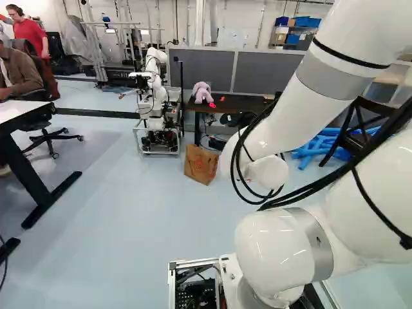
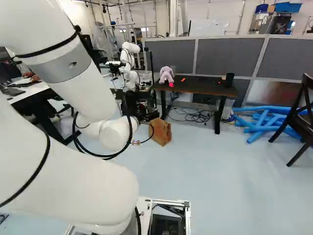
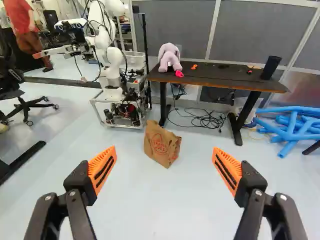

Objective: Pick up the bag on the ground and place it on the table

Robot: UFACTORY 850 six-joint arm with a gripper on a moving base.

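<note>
Brown paper bag (image 1: 201, 165), centre of left base view: probably light, crushable, best pinched at its upper edge; two-finger gripper (image 3: 164, 149) spread wide, ungrasping

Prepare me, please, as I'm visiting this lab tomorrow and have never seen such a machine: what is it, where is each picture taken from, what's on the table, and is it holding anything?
The machine is a jointed white robot arm on a moving base. Two pictures come from cameras on that base, behind the arm, one to its left and one to its right. The third comes from its wrist, looking along the black gripper with orange-padded fingers.

Those fingers stand wide apart, holding nothing. Ahead, a brown paper bag with red print rests on the floor. The dark-topped table beyond carries a pale purple plush toy, a black cylinder and some small orange and pink items. Another robot, also white, stands beside the table.
</note>
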